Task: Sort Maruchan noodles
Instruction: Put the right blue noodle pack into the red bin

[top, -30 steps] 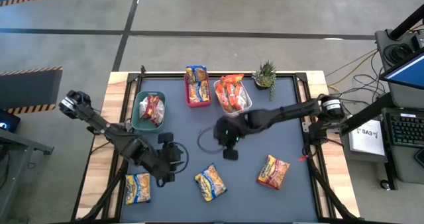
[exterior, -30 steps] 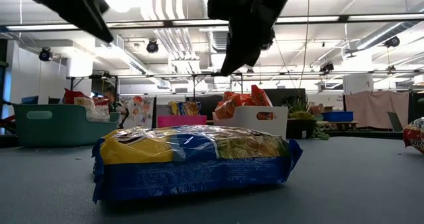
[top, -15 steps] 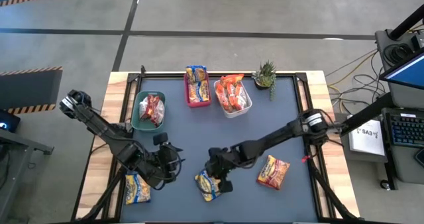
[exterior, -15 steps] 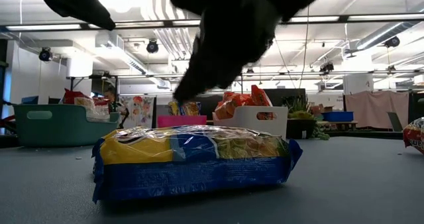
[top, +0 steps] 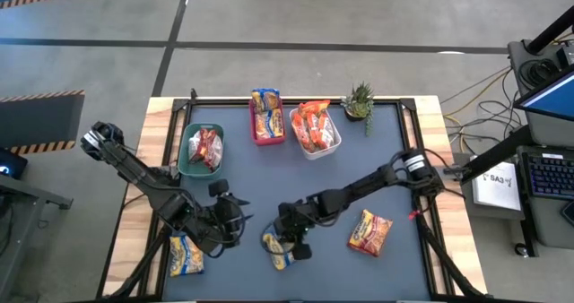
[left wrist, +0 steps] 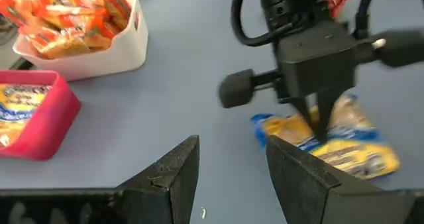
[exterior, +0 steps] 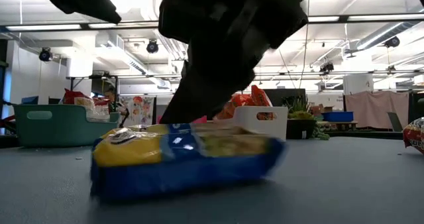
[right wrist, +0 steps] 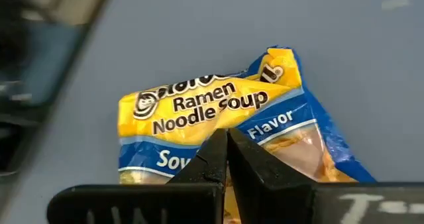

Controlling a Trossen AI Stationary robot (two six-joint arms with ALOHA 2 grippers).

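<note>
While the right tool [top: 285,243] presses its closed fingertips down on the yellow-and-blue packet [top: 276,248] near the bench's [top: 386,151] front edge, the step in hand appears to be sliding that packet across the bench. The fingers meet over the wrapper's upper face; whether film is caught between them cannot be told. The next move likely calls for a secure hold, then carriage to the red bin [top: 266,116] holding like packets. The left tool [top: 235,220], fingers spread and empty, waits just beside.

High view straight down; low view table-level, blurry; both share yellow-blue packet [top: 278,248]
</note>
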